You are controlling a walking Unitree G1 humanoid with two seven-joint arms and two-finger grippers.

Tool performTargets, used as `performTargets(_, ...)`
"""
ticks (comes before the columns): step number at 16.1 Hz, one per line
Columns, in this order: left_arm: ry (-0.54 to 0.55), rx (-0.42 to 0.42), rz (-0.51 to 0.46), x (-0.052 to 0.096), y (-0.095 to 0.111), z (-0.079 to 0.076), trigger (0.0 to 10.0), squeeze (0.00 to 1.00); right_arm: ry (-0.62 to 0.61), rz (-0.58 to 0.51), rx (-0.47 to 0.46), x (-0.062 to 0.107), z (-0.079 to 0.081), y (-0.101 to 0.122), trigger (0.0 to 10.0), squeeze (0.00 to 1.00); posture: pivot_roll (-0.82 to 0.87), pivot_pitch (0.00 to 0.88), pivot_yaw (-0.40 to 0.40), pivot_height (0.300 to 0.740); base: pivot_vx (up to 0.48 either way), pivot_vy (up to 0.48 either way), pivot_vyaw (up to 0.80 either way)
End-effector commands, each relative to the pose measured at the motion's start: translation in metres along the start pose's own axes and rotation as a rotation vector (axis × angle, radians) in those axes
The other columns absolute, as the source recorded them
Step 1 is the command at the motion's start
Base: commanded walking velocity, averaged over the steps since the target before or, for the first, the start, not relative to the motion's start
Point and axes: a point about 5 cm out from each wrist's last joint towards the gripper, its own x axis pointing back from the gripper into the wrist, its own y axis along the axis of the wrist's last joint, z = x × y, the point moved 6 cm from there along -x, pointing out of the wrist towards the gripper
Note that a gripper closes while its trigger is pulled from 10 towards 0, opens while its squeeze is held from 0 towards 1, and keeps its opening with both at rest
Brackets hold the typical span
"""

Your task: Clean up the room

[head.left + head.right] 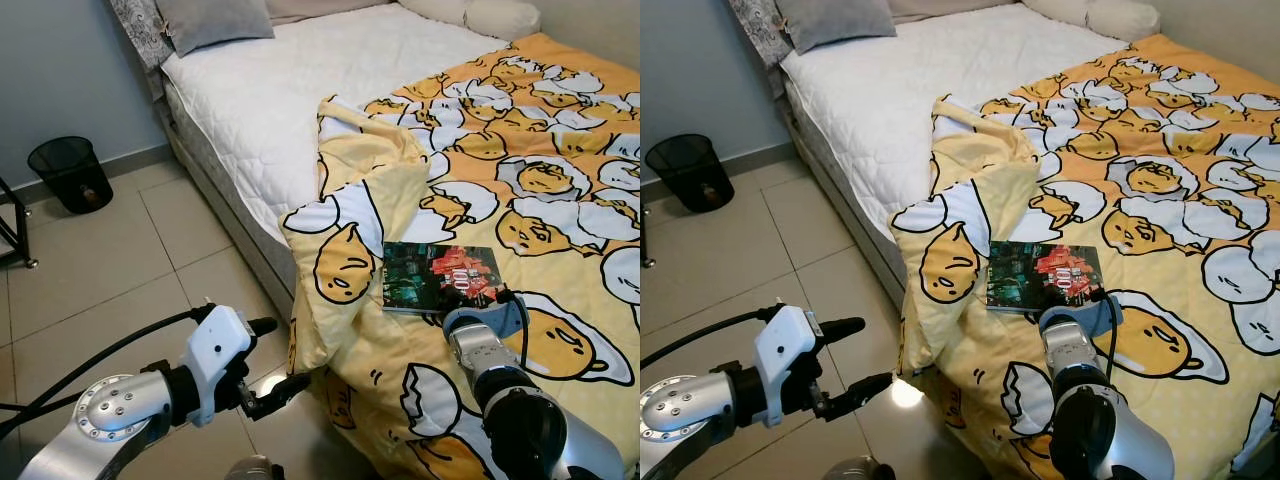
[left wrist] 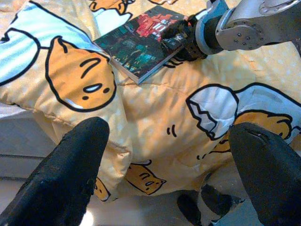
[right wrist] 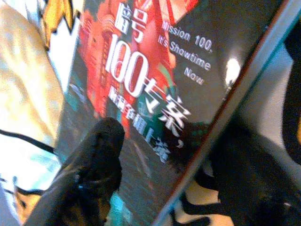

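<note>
Bed (image 1: 260,90) half-covered by a rumpled yellow blanket (image 1: 540,150), a book (image 1: 438,277) lying flat near its folded edge. Right gripper (image 1: 478,292) closing on the book's near edge, one finger on the cover, one beneath. Left gripper (image 1: 272,360) spread wide over bare floor. Black bin (image 1: 70,172) by the wall, well apart.

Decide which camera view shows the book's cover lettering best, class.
The right wrist view: the book is close enough to read "Mission 100". Both eye views show it whole but small on the blanket. The left wrist view shows it slanted, the right pincer at its edge.
</note>
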Motion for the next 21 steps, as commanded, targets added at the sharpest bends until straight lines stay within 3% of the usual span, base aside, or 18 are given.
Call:
performTargets(1, 0.003, -0.007, 0.001, 0.004, 0.002, 0.0, 10.0, 1.0, 0.051, -0.013, -0.07, -0.001, 0.011, 0.0, 10.0, 0.82, 0.14, 0.092, 0.007, 0.74, 0.0, 0.0, 0.0)
performTargets(2, 0.002, -0.007, 0.001, 0.004, 0.002, 0.0, 10.0, 1.0, 0.069, -0.017, -0.088, -0.001, 0.015, 0.001, 10.0, 0.82, 0.14, 0.092, 0.007, 0.74, 0.0, 0.0, 0.0)
performTargets(3, -0.002, -0.006, -0.002, 0.004, 0.004, 0.0, 10.0, 1.0, 0.117, -0.037, -0.104, -0.001, 0.025, 0.005, 10.0, 0.0, 0.14, 0.089, 0.01, 0.74, 0.0, 0.0, 0.0)
performTargets(4, -0.007, -0.005, -0.003, 0.005, 0.004, -0.001, 10.0, 1.0, 0.137, -0.049, -0.117, -0.001, 0.029, 0.008, 10.0, 0.0, 0.14, 0.087, 0.012, 0.74, 0.0, 0.0, 0.0)
performTargets(5, -0.009, -0.005, -0.002, 0.005, 0.004, -0.002, 10.0, 1.0, 0.141, -0.053, -0.121, -0.001, 0.03, 0.009, 9.3, 0.0, 0.14, 0.086, 0.012, 0.74, 0.0, 0.0, 0.0)
performTargets(6, -0.017, -0.006, 0.0, 0.005, 0.004, -0.003, 10.0, 1.0, 0.136, -0.053, -0.12, -0.001, 0.031, 0.009, 0.0, 0.0, 0.14, 0.086, 0.013, 0.74, 0.0, 0.0, 0.0)
performTargets(10, -0.026, -0.007, 0.0, 0.004, 0.005, -0.005, 10.0, 1.0, 0.178, -0.061, -0.134, -0.001, 0.04, 0.01, 0.0, 0.0, 0.14, 0.083, 0.009, 0.74, 0.0, 0.0, 0.0)
performTargets(21, -0.032, -0.006, -0.005, 0.0, 0.005, -0.006, 10.0, 1.0, 0.19, -0.045, -0.102, 0.0, 0.038, 0.005, 0.0, 0.0, 0.13, 0.06, 0.003, 0.74, 0.0, 0.0, 0.0)
